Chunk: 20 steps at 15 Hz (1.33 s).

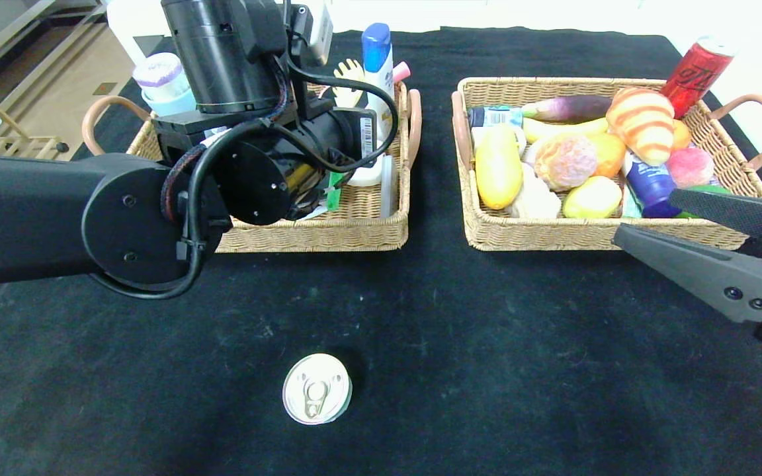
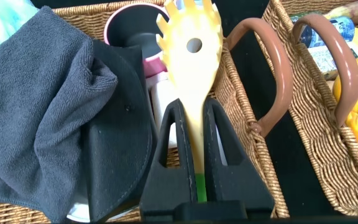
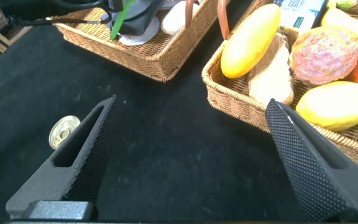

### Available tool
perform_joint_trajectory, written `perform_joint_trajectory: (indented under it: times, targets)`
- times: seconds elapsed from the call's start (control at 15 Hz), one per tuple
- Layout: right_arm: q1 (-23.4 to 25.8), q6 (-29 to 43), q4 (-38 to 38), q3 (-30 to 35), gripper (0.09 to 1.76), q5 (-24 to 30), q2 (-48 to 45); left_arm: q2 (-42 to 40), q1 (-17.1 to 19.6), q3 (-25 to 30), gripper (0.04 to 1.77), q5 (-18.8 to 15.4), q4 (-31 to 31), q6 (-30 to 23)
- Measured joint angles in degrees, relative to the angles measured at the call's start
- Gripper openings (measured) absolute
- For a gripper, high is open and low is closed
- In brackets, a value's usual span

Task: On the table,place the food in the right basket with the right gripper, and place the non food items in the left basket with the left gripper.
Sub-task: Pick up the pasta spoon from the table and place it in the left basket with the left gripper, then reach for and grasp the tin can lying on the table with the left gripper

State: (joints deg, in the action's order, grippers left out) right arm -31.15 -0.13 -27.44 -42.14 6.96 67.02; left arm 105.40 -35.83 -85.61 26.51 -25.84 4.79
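Observation:
My left gripper (image 2: 191, 109) is shut on the stem of a yellow slotted pasta spoon (image 2: 188, 56) with a green handle, held over the left basket (image 1: 328, 235). In the head view the left arm hides that gripper; only the spoon's head (image 1: 349, 73) shows. My right gripper (image 1: 645, 215) stands open and empty above the cloth, at the front right corner of the right basket (image 1: 540, 235). A silver pull-tab can (image 1: 317, 389) stands alone on the table near the front edge; the right wrist view shows the can (image 3: 63, 131) beyond one finger.
The left basket holds a grey cloth (image 2: 36, 112), a black item (image 2: 117, 137), a pink-rimmed cup (image 2: 126, 25) and a blue-capped bottle (image 1: 377, 63). The right basket is packed with several foods, among them a mango (image 1: 498, 165) and a croissant (image 1: 642, 122). A red can (image 1: 695, 66) leans at its back corner.

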Motion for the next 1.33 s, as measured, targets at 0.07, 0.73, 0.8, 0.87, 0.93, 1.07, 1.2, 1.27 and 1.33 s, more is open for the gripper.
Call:
perform_joint_trajectory:
  times: [0.07,0.73,0.8,0.87,0.93,1.07,1.2,1.27,1.33]
  targets:
    - [0.0,0.0,0.0,0.0,1.71,0.0,0.0,0.1,0.0,-0.2,0.2,0.0,0.0,0.0]
    - [0.0,0.0,0.0,0.0,1.71,0.0,0.0,3.4,1.4,-3.1,0.44,0.0,-0.1,1.1]
    - [0.0,0.0,0.0,0.0,1.71,0.0,0.0,3.5,1.4,-3.1,0.59,-0.1,-0.2,1.1]
    - [0.0,0.0,0.0,0.0,1.71,0.0,0.0,3.7,1.5,-3.2,0.72,0.0,-0.2,1.1]
    - [0.0,0.0,0.0,0.0,1.71,0.0,0.0,3.9,1.6,-3.4,0.85,0.0,-0.2,1.0]
    - [0.0,0.0,0.0,0.1,1.71,0.0,0.0,4.1,1.6,-3.5,1.04,0.0,-0.1,1.0]
    - [0.0,0.0,0.0,0.1,1.71,0.0,0.1,4.0,1.6,-3.4,1.19,0.1,0.0,1.1]
    - [0.0,0.0,0.0,0.1,1.71,0.0,0.1,3.7,1.5,-3.0,1.26,0.0,0.0,1.1]
    - [0.0,0.0,0.0,0.1,1.71,0.0,0.1,3.2,1.3,-2.5,1.31,0.0,0.1,1.3]
